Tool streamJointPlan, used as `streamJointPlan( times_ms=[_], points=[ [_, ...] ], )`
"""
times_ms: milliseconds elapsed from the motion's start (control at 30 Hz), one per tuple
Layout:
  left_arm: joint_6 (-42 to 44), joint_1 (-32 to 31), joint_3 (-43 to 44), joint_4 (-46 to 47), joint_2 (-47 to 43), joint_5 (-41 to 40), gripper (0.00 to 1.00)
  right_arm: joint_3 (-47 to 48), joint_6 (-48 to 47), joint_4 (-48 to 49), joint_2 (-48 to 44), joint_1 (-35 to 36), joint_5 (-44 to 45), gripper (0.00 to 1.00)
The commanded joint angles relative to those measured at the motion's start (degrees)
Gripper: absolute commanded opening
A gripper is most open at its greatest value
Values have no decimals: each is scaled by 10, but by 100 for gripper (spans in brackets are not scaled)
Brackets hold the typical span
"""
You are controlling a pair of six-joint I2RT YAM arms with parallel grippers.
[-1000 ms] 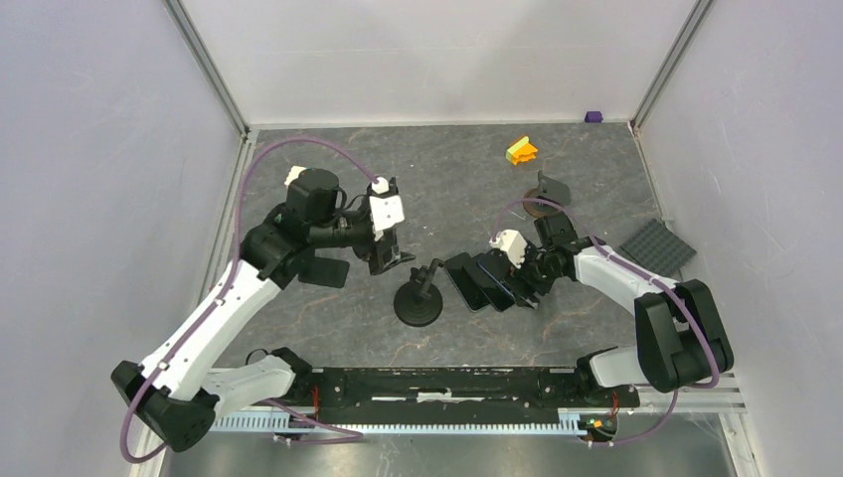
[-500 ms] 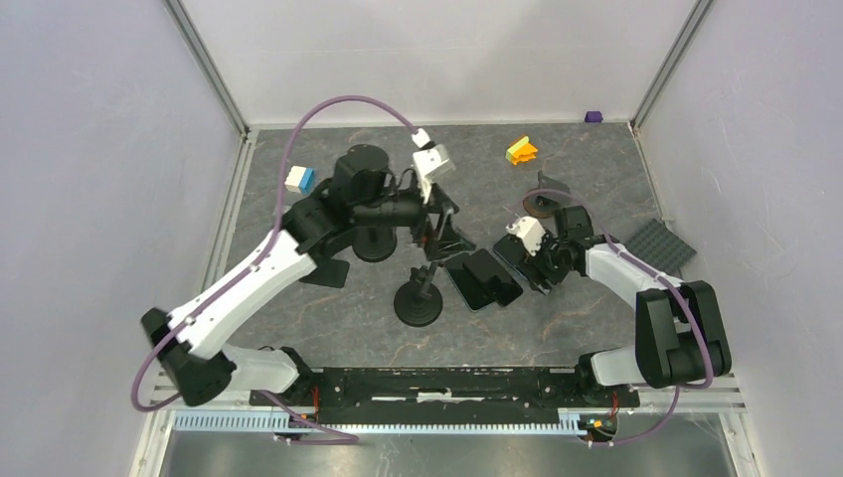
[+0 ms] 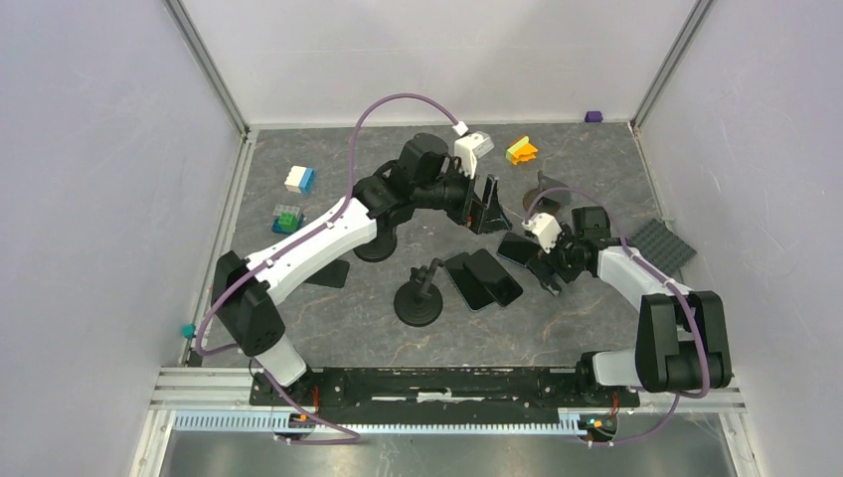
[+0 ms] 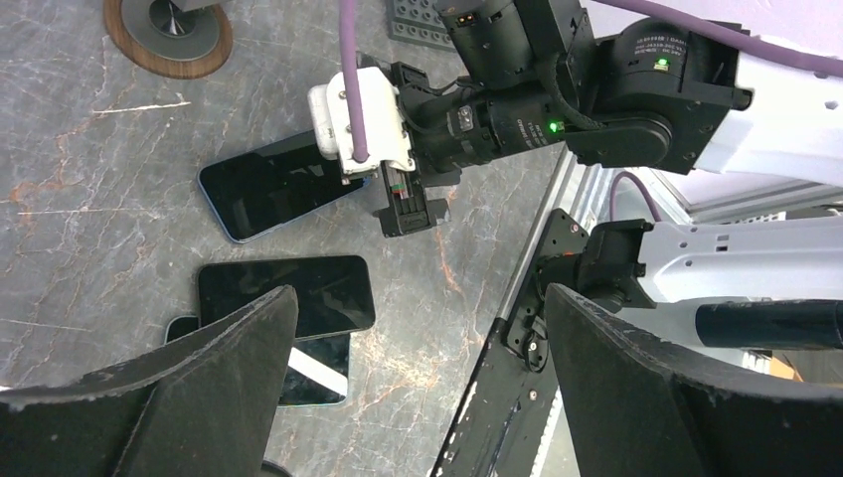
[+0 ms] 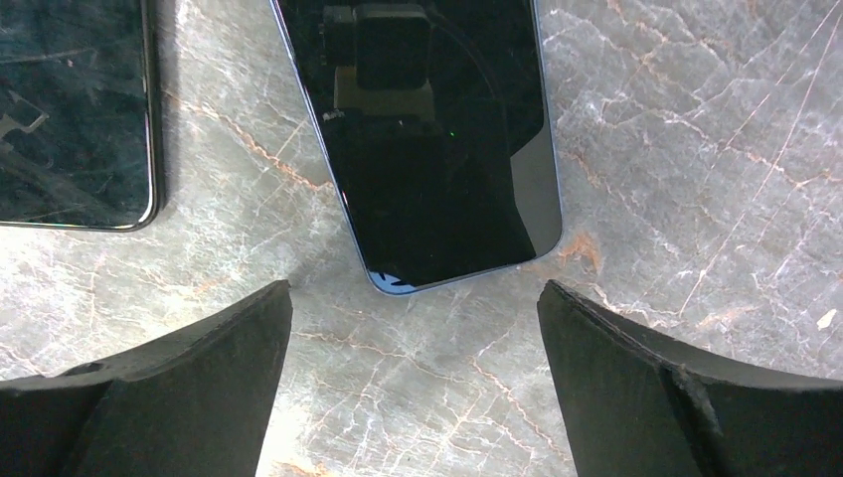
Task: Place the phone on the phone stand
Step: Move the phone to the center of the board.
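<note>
Right end effector [image 5: 413, 298] is spread wide and empty, sitting just off the short end of the blue-edged phone [image 5: 437, 139], whose long axis runs straight ahead of it.

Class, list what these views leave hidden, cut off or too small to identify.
Right wrist view: blue-edged phone runs off the top edge.
Left wrist view: bottom phone lies mostly under another phone and a finger.
Top view: purple object at the back, too small to identify.

Glossy black glass phone [image 5: 437, 149], smooth veined grey stone-look table [image 5: 696, 199], wood-rimmed round base [image 4: 167, 35].
</note>
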Motion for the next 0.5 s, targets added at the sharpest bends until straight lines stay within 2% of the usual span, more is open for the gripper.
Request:
streamJointPlan(
  times_ms=[0,467],
  points=[
    [-5,-1,9,31,-12,-20,96,9,-19,22,-15,0,-16,98],
    [53,24,-21,19,-62,-27,99,140,-91,-19,137,13,-61,98]
  ],
)
